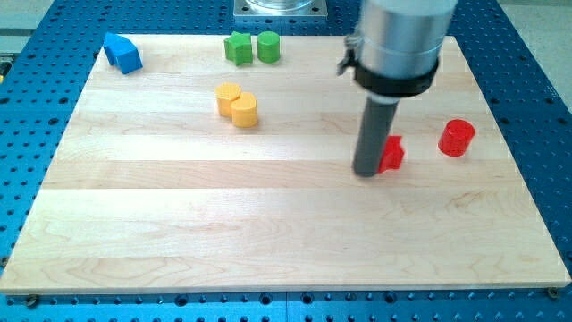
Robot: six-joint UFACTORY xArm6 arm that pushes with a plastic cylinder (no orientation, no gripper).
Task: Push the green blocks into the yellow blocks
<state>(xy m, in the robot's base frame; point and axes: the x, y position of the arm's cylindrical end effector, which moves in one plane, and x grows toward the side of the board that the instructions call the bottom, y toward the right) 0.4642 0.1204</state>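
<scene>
Two green blocks sit side by side near the view's top: a star-like green block point(238, 47) and a green cylinder point(269, 46). Two yellow blocks touch each other below them: a yellow block point(228, 97) and a yellow cylinder point(244, 111). My tip point(367, 172) rests on the board right of centre, far to the right of and below the green and yellow blocks. It touches the left side of a red block point(391, 155).
A red cylinder point(457, 137) stands at the view's right. A blue block point(122, 53) lies at the top left corner of the wooden board point(179, 224). A blue perforated table surrounds the board.
</scene>
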